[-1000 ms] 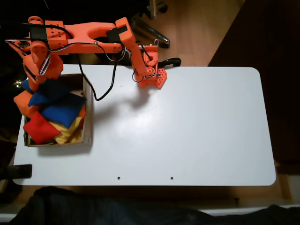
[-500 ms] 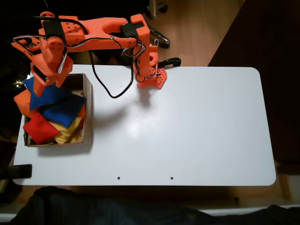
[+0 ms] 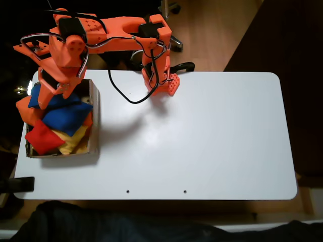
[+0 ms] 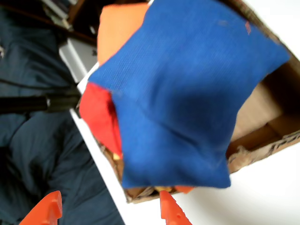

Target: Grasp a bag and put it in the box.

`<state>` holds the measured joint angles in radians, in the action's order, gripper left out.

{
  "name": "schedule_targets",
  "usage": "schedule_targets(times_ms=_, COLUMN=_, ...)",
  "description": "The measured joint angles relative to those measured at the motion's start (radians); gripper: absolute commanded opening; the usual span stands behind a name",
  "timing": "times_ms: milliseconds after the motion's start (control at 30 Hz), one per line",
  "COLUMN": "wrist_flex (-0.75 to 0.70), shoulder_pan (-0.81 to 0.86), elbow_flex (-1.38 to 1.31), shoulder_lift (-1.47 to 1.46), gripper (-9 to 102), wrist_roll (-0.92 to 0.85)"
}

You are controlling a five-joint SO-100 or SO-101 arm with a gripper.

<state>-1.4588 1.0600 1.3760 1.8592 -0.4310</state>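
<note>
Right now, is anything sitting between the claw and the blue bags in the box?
Nothing visible does. In the wrist view the claw has both orange tips apart with nothing between them, and a blue bag lies bare beyond them on top of the pile in the box.

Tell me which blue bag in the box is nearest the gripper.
The upper blue bag, by the gripper at the box's top-left; the other blue bag lies mid-box.

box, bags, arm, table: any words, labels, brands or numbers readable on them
None readable.
box: plain brown cardboard, no print visible in either view.
blue bag: plain fabric, no label visible.
red bag: plain.
gripper: plain orange plastic tips, no marking.
table: bare white.
</note>
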Motion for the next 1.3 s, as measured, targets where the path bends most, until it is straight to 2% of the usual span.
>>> schedule_targets(times_ms=333, wrist_flex=0.012, shoulder_pan=-0.061, elbow_flex=0.066, shoulder_lift=0.115, gripper=61, wrist_roll=0.02)
schedule_targets(times_ms=400, wrist_flex=0.029, shoulder_pan=-0.069, elbow_flex=0.081, shoulder_lift=0.137, gripper=69, wrist_roll=0.025)
schedule_targets(times_ms=533, wrist_flex=0.04, shoulder_pan=-0.091, elbow_flex=0.104, shoulder_lift=0.17, gripper=78, wrist_roll=0.041)
schedule_targets(times_ms=800, wrist_flex=0.043, shoulder_pan=-0.158, elbow_flex=0.166, shoulder_lift=0.278, gripper=85, wrist_roll=0.087)
schedule_targets(times_ms=1300, wrist_flex=0.006, shoulder_pan=-0.416, elbow_flex=0.222, shoulder_lift=0.554, gripper=85, wrist_roll=0.206)
